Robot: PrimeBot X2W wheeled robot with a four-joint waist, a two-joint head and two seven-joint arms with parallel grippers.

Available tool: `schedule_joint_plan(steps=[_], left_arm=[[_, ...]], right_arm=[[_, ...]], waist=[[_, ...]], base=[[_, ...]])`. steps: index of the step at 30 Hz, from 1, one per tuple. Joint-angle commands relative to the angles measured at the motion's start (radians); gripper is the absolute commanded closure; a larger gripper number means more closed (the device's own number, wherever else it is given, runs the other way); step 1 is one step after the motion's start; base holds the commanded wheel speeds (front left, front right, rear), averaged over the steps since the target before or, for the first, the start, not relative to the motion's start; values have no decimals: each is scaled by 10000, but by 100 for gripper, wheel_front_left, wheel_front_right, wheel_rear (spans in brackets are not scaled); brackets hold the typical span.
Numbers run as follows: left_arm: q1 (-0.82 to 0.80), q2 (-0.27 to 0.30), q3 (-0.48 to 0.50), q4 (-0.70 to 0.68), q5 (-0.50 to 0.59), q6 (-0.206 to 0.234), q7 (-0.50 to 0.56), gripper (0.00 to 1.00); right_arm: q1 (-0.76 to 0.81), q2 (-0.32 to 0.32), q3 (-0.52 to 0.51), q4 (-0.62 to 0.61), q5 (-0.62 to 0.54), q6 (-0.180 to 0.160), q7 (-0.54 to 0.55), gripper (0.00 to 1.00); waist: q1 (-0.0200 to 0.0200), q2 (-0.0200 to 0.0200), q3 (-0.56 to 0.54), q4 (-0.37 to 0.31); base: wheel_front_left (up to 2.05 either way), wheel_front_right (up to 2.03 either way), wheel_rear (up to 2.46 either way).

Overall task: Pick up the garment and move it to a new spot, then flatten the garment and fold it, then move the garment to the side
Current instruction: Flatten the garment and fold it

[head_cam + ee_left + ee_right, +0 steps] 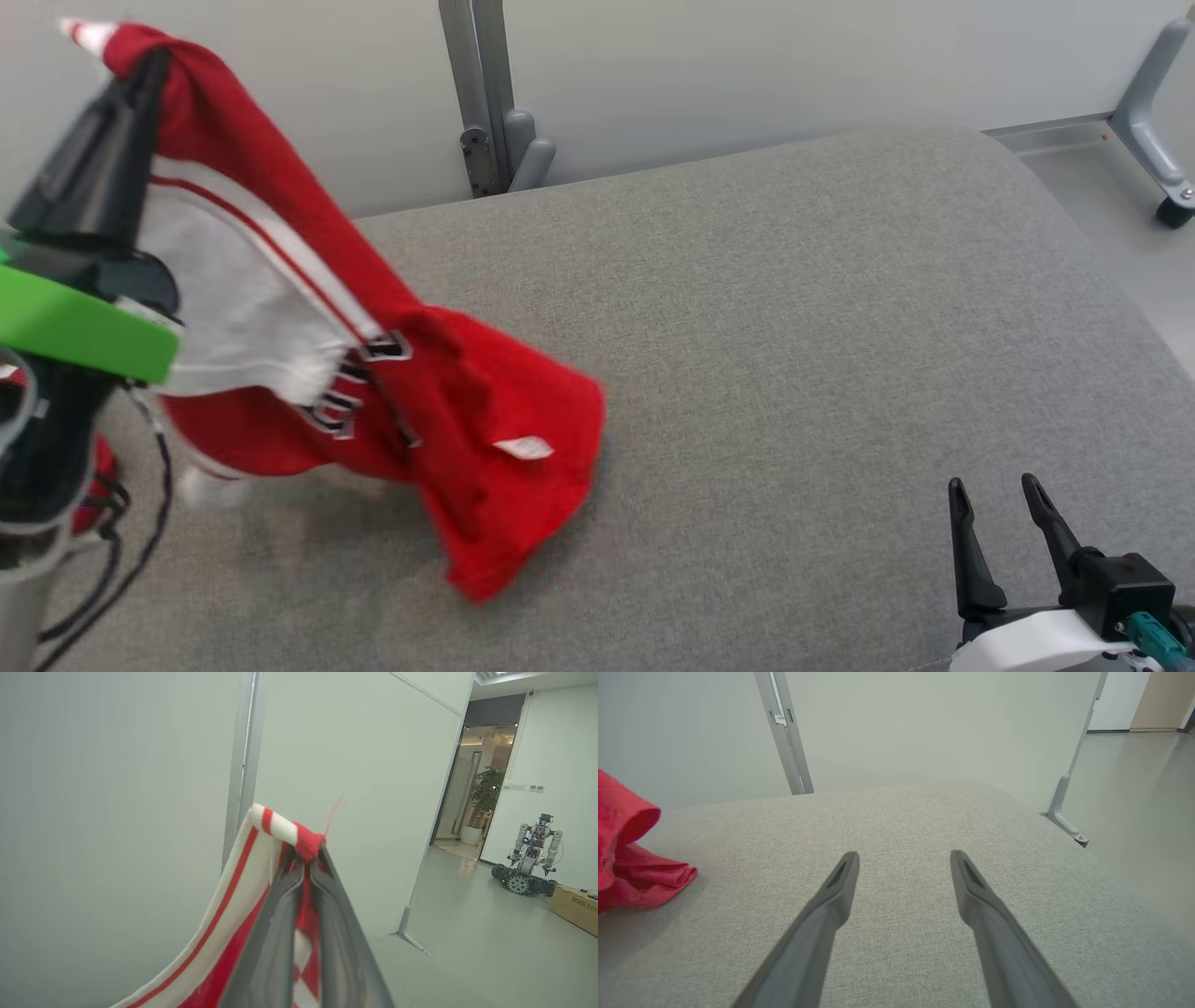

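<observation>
The left gripper (154,58) is raised high above the bench's (794,327) left edge, its fingers pointing up and pressed together on the striped hem of the garment (485,420). A green band (84,327) circles its wrist. The right gripper (992,482) sits low over the bench's near right corner, fingers spread apart.

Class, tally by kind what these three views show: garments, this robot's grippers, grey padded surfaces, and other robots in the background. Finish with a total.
garment: 1
grippers: 2 (left gripper, right gripper)
padded surface: 1
background robot: 1
Total: 5
</observation>
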Motion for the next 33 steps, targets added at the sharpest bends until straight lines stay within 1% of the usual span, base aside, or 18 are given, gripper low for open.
schedule_joint_plan(steps=[1,3,5,8,11,12,15,18,21,26,29,33], left_arm=[[-325,227,138,-80,-25,109,178,100],[-808,595,220,-69,14,145,646,100],[-1266,661,79,79,-229,33,1104,100],[-1886,472,-410,512,-462,-126,1767,100],[-2287,80,-1167,1088,-541,-341,2281,100],[-2354,-98,-1425,1330,-522,-386,2386,100],[-2499,-870,-2137,2168,-556,-535,2438,100],[-2594,-1835,-2719,3096,-635,-672,2227,100],[-2794,-2901,-3382,4048,-456,-880,1923,100],[-3235,-4155,-4809,6070,884,-1132,1086,100],[-3455,-4607,-5300,7162,1155,-1257,538,100],[-3612,-4863,-5967,8077,1120,-1396,-73,100]], right_arm=[[-92,-22,1,21,-28,-10,-31,0],[-105,-24,18,36,-17,-10,-31,0],[-119,-24,65,57,8,-10,-31,0],[-169,-22,180,97,86,-10,-31,0],[-231,-24,299,120,163,-10,-30,0],[-267,-21,339,139,188,-10,-31,0],[-452,-24,485,170,282,-10,-30,0],[-585,-22,637,217,404,-10,-30,0],[-712,-21,719,274,507,-10,-31,0],[-1063,-14,983,346,868,-10,-31,0],[-1264,-22,1174,395,1137,-10,-31,0],[-1394,-14,1278,424,1361,-10,-31,0]], waist=[[0,108,-31,-64],[0,108,-47,-130],[0,108,-69,-208],[0,108,-68,-365],[0,108,-1,-584],[0,108,32,-671],[0,108,200,-972],[0,108,440,-1328],[0,108,702,-1656],[0,108,1217,-2354],[0,108,1475,-2799],[0,108,1691,-3129]], base=[[0,0,0],[0,0,0],[0,0,0],[0,0,0],[0,0,0],[0,0,0],[0,0,0],[0,0,0],[0,0,0],[0,0,0],[0,0,0],[0,0,0]])
